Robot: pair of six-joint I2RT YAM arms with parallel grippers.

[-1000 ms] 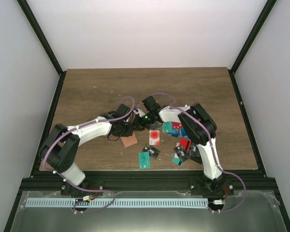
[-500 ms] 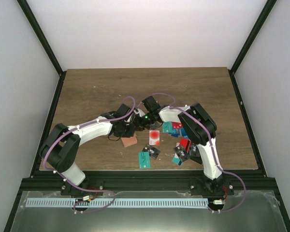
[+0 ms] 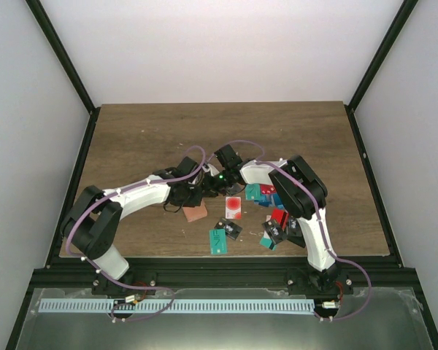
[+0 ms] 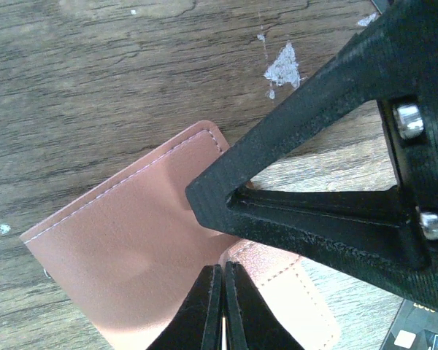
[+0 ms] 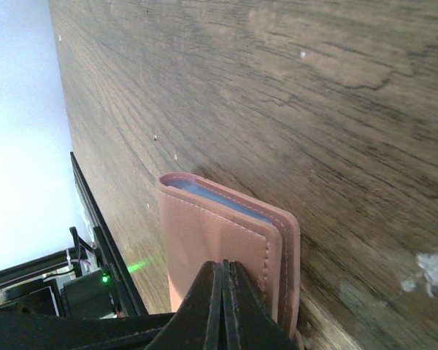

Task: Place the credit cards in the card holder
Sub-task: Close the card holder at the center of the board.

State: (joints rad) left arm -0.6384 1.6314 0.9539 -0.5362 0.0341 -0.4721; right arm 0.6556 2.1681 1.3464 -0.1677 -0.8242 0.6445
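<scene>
The salmon-brown card holder [image 3: 196,212] lies folded on the wooden table, and both grippers meet over it. In the left wrist view the card holder [image 4: 124,248] fills the middle. My left gripper [image 4: 223,273] is shut, its tips at the edge where the two leaves meet, seemingly pinching one leaf. My right gripper [image 5: 223,270] is shut, its tip resting against the outer cover [image 5: 204,233]; bluish pockets show at the holder's top edge. The credit cards lie to the right: a red and white card [image 3: 233,207], a teal card [image 3: 219,241], a black card [image 3: 232,230] and a mixed heap [image 3: 274,219].
The right gripper's black finger [image 4: 314,146] crosses the left wrist view, its point on the holder's cover. A black card corner [image 4: 416,335] shows at the bottom right there. Black frame rails [image 3: 80,182] run along the table's sides, and white walls stand around it.
</scene>
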